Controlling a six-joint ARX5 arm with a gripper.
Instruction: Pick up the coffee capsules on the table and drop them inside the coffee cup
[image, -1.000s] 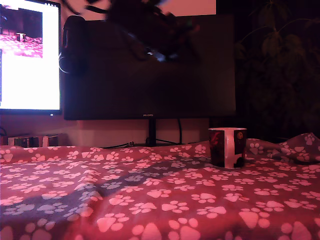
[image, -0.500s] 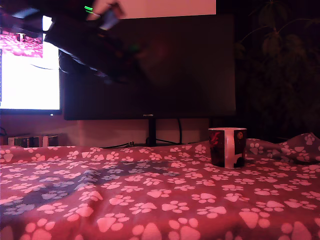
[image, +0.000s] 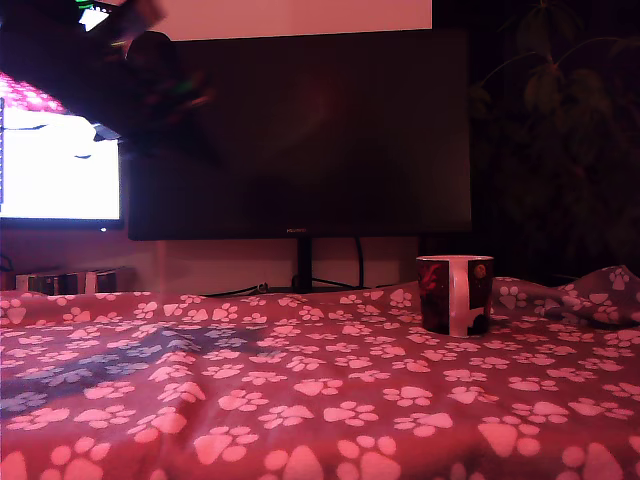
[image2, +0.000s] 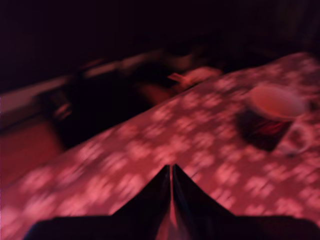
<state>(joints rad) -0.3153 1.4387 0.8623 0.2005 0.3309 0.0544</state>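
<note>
Capsule: none shows on the tabletop (image: 300, 400) from here. The cup (image: 455, 293) stands right of centre in the exterior view. The pincer (image2: 171, 172), tips pressed together with nothing between, hangs high; next comes finding a capsule.

I see the tabletop (image: 300, 400) under its red paw-print cloth, rumpled at the frame's right edge. The cup (image: 455, 294) stands on it, right of centre.
</note>
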